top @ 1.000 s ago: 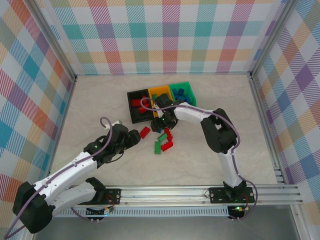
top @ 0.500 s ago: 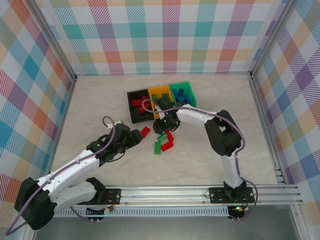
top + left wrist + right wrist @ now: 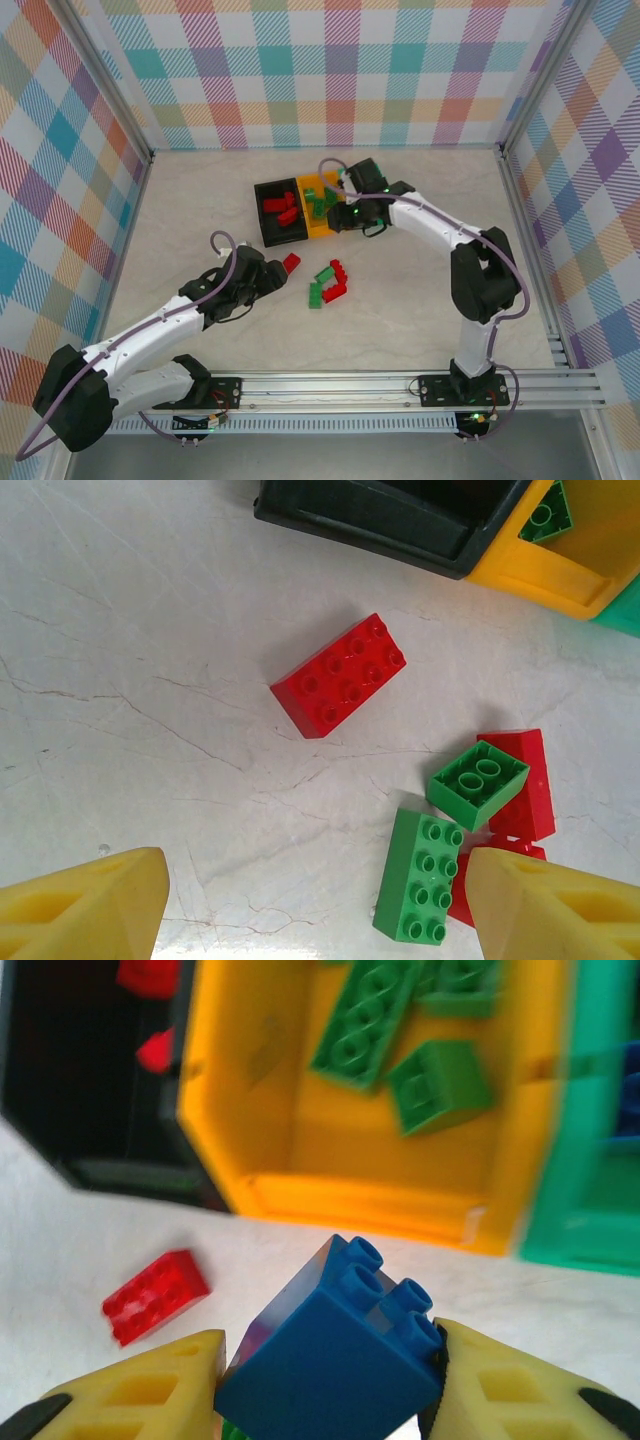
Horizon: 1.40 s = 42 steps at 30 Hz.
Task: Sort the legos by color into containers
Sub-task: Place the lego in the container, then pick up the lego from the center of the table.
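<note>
So, nearest us, the left gripper hangs spread and empty, well short of the orange bin. 1 red brick lies flat on the table between it and that bin. Beside that brick, also on the bin's near side, 2 green bricks touch some red ones.

Farther out, the right gripper is clamped on a blue brick, which sits tilted between the fingers just short of the orange bin's front wall. The blue pieces seem to belong in the green bin, joined to the orange bin's right side.

We judge 2 risks. Letting go too soon would drop the blue brick among the greens in the orange bin, since the hold sits nearer that bin than its target. The skewed grip could also let the brick twist free during the sideways carry.
</note>
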### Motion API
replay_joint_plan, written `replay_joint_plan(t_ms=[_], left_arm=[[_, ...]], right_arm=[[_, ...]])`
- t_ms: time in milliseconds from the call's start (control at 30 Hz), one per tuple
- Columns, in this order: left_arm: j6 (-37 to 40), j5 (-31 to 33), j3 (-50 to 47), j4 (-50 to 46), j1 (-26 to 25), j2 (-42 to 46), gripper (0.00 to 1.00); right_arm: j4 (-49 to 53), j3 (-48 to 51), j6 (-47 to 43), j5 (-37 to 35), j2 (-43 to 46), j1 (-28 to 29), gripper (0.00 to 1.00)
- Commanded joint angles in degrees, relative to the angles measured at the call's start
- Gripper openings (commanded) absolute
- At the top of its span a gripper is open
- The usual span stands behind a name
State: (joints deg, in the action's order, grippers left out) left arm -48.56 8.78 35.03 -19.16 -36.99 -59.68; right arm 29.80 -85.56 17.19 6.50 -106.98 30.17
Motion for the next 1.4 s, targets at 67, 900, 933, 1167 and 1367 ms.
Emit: replay_joint_plan(t_ms=[67, 900, 933, 1167, 1367], left_arm=[[0.74, -1.01, 1.18, 1.82, -0.36, -0.88, 0.78], [1.25, -5.33, 0.30, 6.88, -1.15, -4.49, 0.78], [1.49, -6.10, 0.60, 7.81, -1.24, -5.70, 0.78], [3.56, -8.38, 5.12, 10.17, -3.18, -13.63, 0.79], [6.94, -11.94, 10.71, 10.65, -5.62, -21.31, 0.79]], right_arm=[[0.00, -4.93, 1.99, -1.44, -1.48, -5.79, 0.40], [-2.17, 4.21, -0.99, 2.20, 2.58, -8.57, 0.62], [-2.86, 7.03, -0.78, 2.20, 4.26, -8.38, 0.62], [-6.64, 21.75, 1.14, -0.33, 11.87, -8.03, 0.62], [-8.22, 24.48, 1.95, 0.74, 11.21, -8.02, 0.62]])
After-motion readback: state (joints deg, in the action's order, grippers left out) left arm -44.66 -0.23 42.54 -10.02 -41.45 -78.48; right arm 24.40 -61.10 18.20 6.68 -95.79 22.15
